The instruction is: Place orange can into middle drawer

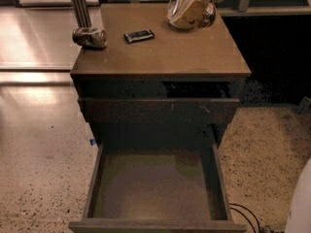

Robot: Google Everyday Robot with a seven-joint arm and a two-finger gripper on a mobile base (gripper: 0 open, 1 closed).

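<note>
Carry step. Gripper [195, 9] at top of view, clamped around orange can [179, 6], which is tilted and looks clear of the cabinet top [170, 57]. Middle drawer [155, 188] stands open, well below and nearer than the gripper. Next, probably: bring can forward past cabinet edge, lower, release.

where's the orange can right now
Top of the camera view, right of centre: the gripper holds the orange can over the back right of the cabinet top, right of the black bar.

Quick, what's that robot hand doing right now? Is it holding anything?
Gripper: closed on the orange can, at the back right of the cabinet top.
</note>
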